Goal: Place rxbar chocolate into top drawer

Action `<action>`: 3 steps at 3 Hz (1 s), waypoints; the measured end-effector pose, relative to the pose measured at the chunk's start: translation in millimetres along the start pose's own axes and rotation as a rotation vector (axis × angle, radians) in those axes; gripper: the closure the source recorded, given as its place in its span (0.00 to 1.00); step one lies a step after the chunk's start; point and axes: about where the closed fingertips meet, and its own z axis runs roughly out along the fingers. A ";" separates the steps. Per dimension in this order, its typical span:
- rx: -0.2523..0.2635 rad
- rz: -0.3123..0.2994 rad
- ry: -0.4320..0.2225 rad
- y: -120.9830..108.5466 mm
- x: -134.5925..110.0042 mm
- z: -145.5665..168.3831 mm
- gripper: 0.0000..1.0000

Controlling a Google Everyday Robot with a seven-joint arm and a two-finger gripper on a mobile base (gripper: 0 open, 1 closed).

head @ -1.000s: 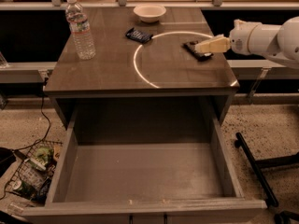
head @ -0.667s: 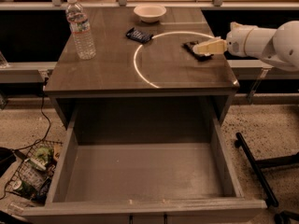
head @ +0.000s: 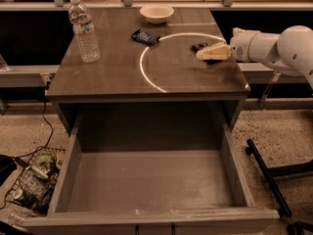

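Gripper (head: pixel 201 56) is sitting over the right rim of the white ring (head: pixel 143 67) on the table (head: pixel 98 82), pale wedge tip pointing left. Can't tell if it's open or closed. Vs. 1 s ago it's been creeping left over the ring. Back then the rxbar chocolate (head: pixel 197 47) was showing only partly ahead of the tip. Now the tip is covering most of it, w/ only a dark sliver peeking out on the far side, at the ring's right rim. The bar itself doesn't seem to be shifting and is lying flat on the wood.

I'm reading that as the approach finishing and the grasp coming up, not a lift yet. Nothing is heading for the top drawer (head: pixel 146 180), which is hanging pulled out in front of and below the ring, w/ nothing in it.

Re materials:
- **Bar:** thin, flat, dark wrapper, prob. slick, so I'm guessing it's awkward to pinch off a flat top.
- **Table:** dark wood grain.
- **Drawer:** grey-brown box w/ plain flat bottom and pale front edge.
- **Arm (head: pixel 274 45):** smooth, rounded white shells.
- **Others:** 1 clear ribbed plastic bottle (head: pixel 84 31) is standing well left of the ring. 1 pale shallow bowl (head: pixel 156 12) is sitting beyond it. A 2nd, bluish wrapper (head: pixel 145 36) is touching its far-left arc, and that isn't the target.
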 end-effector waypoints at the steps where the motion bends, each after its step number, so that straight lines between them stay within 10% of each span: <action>1: -0.030 0.026 0.007 10.2 10.2 7.8 0.00; 3: -0.072 0.065 0.010 26.9 23.6 17.6 0.00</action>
